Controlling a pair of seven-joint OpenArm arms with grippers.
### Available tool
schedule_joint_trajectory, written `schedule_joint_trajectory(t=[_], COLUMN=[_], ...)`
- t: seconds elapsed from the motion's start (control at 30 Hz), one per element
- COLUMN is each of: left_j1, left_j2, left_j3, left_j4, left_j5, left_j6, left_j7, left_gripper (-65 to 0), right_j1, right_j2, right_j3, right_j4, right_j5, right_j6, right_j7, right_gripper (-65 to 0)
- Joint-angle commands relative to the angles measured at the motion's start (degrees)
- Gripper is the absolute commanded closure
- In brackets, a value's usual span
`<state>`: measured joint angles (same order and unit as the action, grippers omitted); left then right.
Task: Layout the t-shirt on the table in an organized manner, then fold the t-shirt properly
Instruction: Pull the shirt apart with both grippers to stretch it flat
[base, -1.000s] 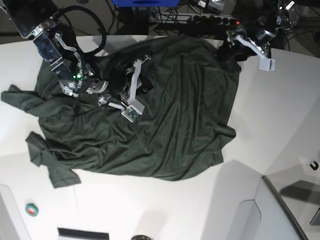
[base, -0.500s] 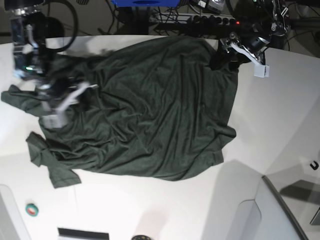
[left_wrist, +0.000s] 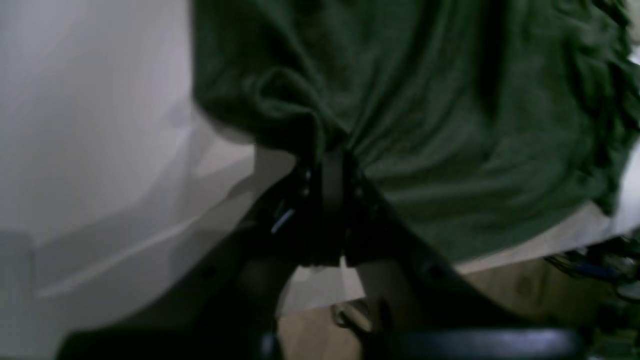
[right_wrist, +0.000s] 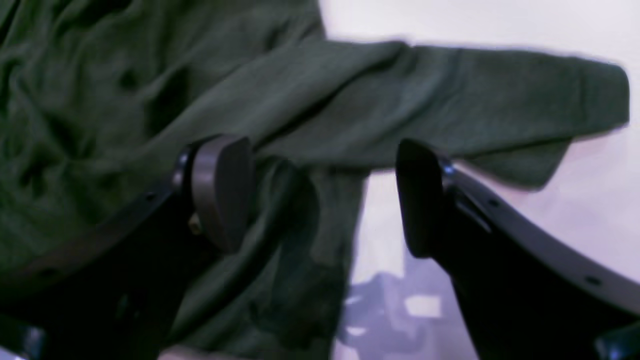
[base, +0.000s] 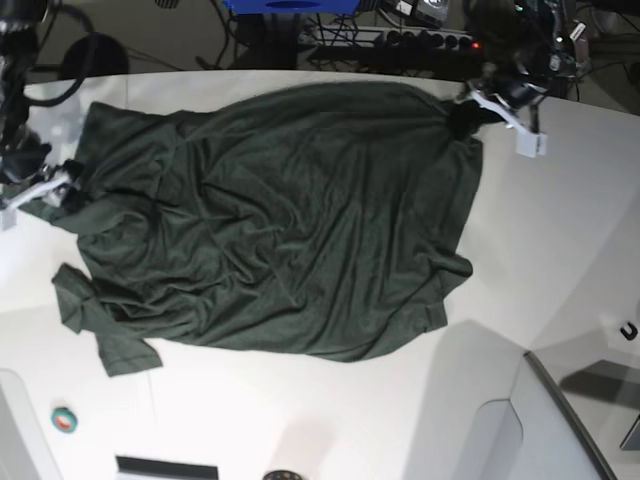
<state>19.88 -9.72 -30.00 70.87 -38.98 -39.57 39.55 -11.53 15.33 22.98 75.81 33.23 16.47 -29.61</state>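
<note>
My t-shirt (base: 290, 220) lies spread across the table (base: 560, 250), wrinkled, reaching from the left edge toward the far right corner. My left gripper (base: 468, 115) sits at the far edge, pinched tight on the shirt's corner there. My right gripper (base: 45, 190) is at the left edge, against a bunched sleeve; its jaws stand open. A small round green-and-red thing (base: 64, 420) rests near the near-left corner.
</note>
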Motion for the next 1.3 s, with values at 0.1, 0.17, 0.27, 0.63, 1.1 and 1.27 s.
schedule_joint_trajectory(t=[0.1, 0.17, 0.27, 0.63, 1.1, 1.27], left_j1=[1.5, 2.3, 3.3, 3.5, 3.5, 3.5], left_j2=[-1.4, -2.1, -2.5, -2.4, -2.5, -2.5], left_j3=[-4.9, -6.4, -6.5, -6.4, -6.6, -6.5], left_j4=[2.6, 4.0, 5.5, 6.4, 6.4, 6.5], left_j5=[-0.3, -0.3, -0.3, -0.2, -0.2, -0.2], left_j6=[-0.4, -0.4, -0.4, -0.4, -0.4, -0.4], left_j7=[-0.6, -0.6, -0.6, -0.6, -0.6, -0.6], left_gripper=[0.0, 0.0, 0.0, 0.0, 0.0, 0.0], right_j1=[4.5, 6.3, 9.5, 10.3, -13.1, -15.7], right_j2=[3.8, 4.2, 4.2, 4.3, 0.3, -1.3], right_j3=[0.4, 0.4, 0.3, 0.4, 13.5, 25.0], right_j4=[-7.1, -9.8, -15.3, -17.5, 16.5, 17.8], right_j5=[0.6, 0.6, 0.6, 0.7, 0.7, 0.7], right_j6=[0.3, 0.3, 0.3, 0.3, 0.4, 0.5], right_j7=[1.2, 1.2, 1.2, 1.2, -2.3, -4.7], right_gripper=[-42.5, -42.5, -42.3, -2.1, -0.3, -0.3])
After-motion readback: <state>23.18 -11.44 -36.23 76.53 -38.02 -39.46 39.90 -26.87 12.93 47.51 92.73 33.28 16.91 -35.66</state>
